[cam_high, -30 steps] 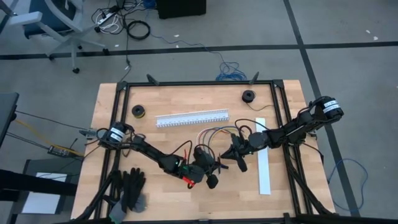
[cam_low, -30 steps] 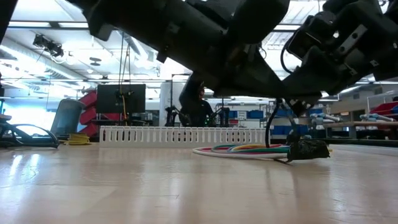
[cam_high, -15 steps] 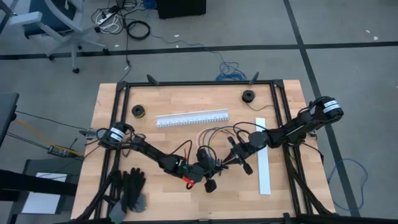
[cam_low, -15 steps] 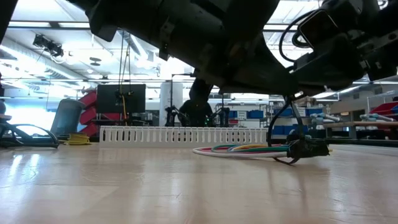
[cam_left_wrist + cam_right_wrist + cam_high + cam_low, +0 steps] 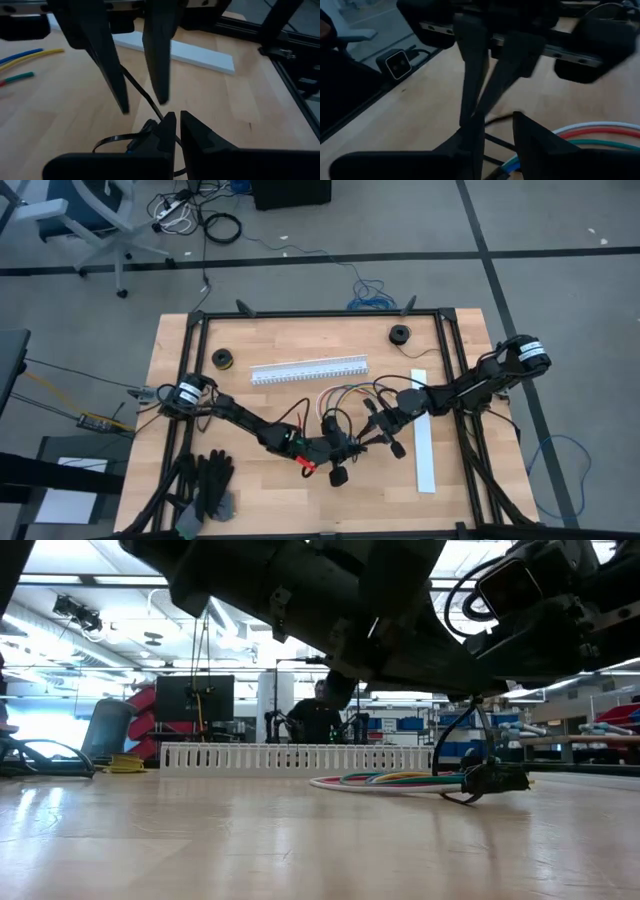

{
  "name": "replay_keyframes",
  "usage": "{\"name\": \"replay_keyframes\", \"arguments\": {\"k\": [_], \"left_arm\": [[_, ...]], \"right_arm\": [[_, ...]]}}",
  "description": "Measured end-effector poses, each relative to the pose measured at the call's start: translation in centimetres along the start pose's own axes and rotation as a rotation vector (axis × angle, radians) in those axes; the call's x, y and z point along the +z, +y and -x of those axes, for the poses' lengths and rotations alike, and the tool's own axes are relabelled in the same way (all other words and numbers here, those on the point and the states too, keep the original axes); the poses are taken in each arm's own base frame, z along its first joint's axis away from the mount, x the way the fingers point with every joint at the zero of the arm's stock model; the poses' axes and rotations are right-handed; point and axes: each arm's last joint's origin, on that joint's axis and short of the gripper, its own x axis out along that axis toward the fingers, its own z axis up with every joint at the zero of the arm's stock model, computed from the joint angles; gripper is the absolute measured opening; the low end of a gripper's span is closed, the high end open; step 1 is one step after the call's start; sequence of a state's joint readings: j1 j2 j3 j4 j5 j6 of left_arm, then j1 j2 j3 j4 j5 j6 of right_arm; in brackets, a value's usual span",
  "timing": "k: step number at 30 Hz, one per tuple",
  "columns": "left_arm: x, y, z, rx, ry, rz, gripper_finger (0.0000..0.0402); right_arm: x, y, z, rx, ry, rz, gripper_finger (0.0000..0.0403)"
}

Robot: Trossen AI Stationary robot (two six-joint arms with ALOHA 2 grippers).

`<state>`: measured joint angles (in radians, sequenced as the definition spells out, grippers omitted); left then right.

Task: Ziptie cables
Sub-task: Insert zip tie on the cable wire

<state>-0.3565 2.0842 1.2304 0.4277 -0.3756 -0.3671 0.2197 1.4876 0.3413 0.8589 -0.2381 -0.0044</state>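
1. The two grippers meet nose to nose near the middle of the table (image 5: pixel 190 360); the left gripper (image 5: pixel 352 444) and the right gripper (image 5: pixel 372 436) leave almost no room between them.
2. The cables (image 5: pixel 345 394) lie just behind this meeting point, so the way from the back is blocked there.
3. Behind the cables, the white slotted channel (image 5: pixel 308 370) lies across the table like a low wall.
4. A white flat strip (image 5: pixel 423 442) lies on the right side, under the right arm.
5. Black gloves (image 5: pixel 208 485) occupy the front left corner.
6. Two small spools (image 5: pixel 222 358) (image 5: pixel 400 334) stand near the back edge; the bare wood between them is open.
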Motion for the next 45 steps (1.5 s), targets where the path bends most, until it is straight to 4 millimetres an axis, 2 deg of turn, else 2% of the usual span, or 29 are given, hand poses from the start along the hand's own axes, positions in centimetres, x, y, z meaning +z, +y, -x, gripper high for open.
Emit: {"name": "replay_keyframes", "arguments": {"k": [12,23,30,45], "left_arm": [[0.5,1.1,-0.6,-0.097,0.032,-0.037,0.0],[0.5,1.3,-0.6,-0.115,0.045,-0.058,0.0],[0.4,1.3,-0.6,-0.117,0.048,-0.054,0.0],[0.1,1.4,-0.6,-0.106,0.083,-0.038,0.0]], "right_arm": [[-0.6,0.1,0.0,0.031,0.065,-0.008,0.0076],[-0.6,1.0,-0.2,0.061,0.061,0.016,0.0075],[-0.6,1.4,-0.3,0.022,0.064,0.073,0.0075],[-0.6,1.3,-0.2,-0.013,0.075,0.074,0.0075]]}}
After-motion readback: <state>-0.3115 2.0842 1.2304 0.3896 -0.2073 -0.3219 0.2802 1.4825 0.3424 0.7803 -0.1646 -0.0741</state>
